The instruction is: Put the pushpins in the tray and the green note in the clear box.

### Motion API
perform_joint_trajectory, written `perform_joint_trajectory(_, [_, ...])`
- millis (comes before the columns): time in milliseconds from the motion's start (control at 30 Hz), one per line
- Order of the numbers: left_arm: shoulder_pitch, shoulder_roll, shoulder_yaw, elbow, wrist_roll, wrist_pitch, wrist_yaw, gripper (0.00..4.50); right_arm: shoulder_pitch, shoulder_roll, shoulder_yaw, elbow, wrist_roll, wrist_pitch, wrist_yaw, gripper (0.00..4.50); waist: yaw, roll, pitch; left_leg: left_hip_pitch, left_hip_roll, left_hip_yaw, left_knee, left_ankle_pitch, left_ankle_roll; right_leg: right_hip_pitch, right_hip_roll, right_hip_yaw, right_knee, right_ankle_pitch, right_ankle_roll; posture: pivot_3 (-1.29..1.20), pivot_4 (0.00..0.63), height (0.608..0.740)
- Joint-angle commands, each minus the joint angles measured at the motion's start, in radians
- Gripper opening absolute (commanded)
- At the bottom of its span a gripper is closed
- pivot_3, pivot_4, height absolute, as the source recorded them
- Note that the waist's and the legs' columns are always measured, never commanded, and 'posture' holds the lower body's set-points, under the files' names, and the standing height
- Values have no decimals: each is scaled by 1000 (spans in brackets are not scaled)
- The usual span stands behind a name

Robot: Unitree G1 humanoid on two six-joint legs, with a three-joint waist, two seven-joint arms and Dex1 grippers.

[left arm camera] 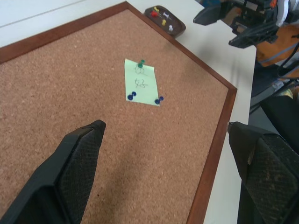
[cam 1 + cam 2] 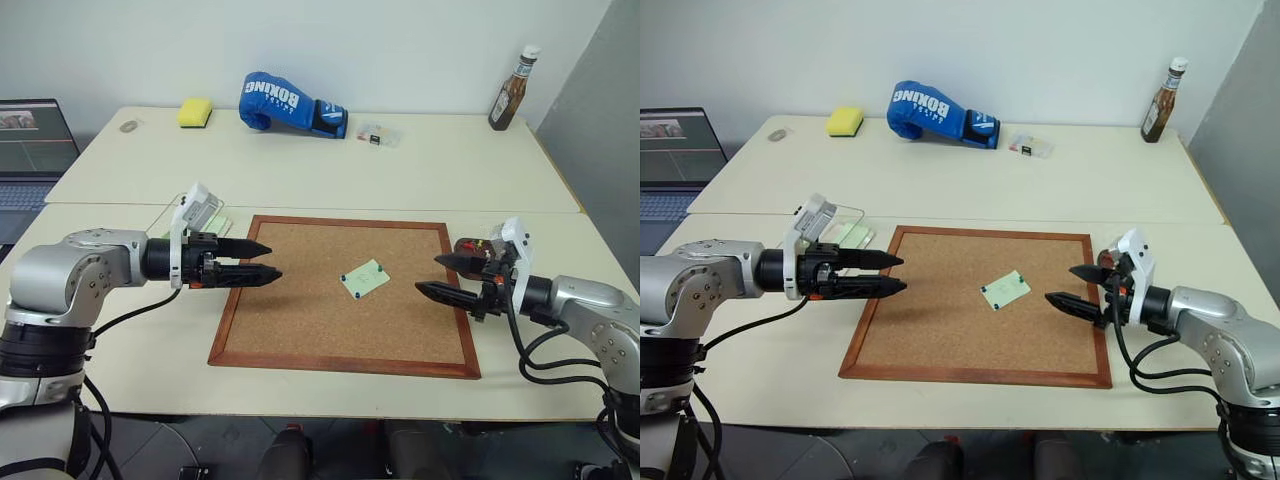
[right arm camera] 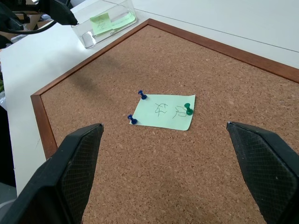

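The green note (image 3: 164,112) lies on the corkboard (image 2: 300,310), held by three pushpins: two blue (image 3: 142,95) (image 3: 133,120) and one green (image 3: 188,110). The small dark tray (image 1: 181,29), with several coloured pins in it, sits off the board's far right corner, just behind my right gripper (image 2: 428,274). That gripper hovers open over the board's right edge, pointing at the note. The clear box (image 3: 112,31), holding green paper, stands off the board's far left corner, partly hidden behind my left gripper (image 2: 272,262). The left one is open too, above the board's left edge.
On the far table lie a blue boxing glove (image 2: 290,102), a yellow sponge (image 2: 195,112) and a tiny clear case (image 2: 378,134). A brown bottle (image 2: 512,90) stands at the back right. A laptop (image 2: 35,140) sits at the far left.
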Motion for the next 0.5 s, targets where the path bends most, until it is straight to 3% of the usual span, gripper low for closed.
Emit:
perform_joint_trajectory(33, [0,32,-4,-27,7,-27,-30,4448,-5,-8,-6,-35,23,-9,-5,4500,1,0,0,0,0,0,0,0,0,0,0,0,0,0,0,0,150,740])
perform_joint_trajectory(500, [8,28,-9,-28,13,-21,-19,4448,4,-10,9,-52,32,-13,-21,4500,1,0,0,0,0,0,0,0,0,0,0,0,0,1,-1,0,150,740])
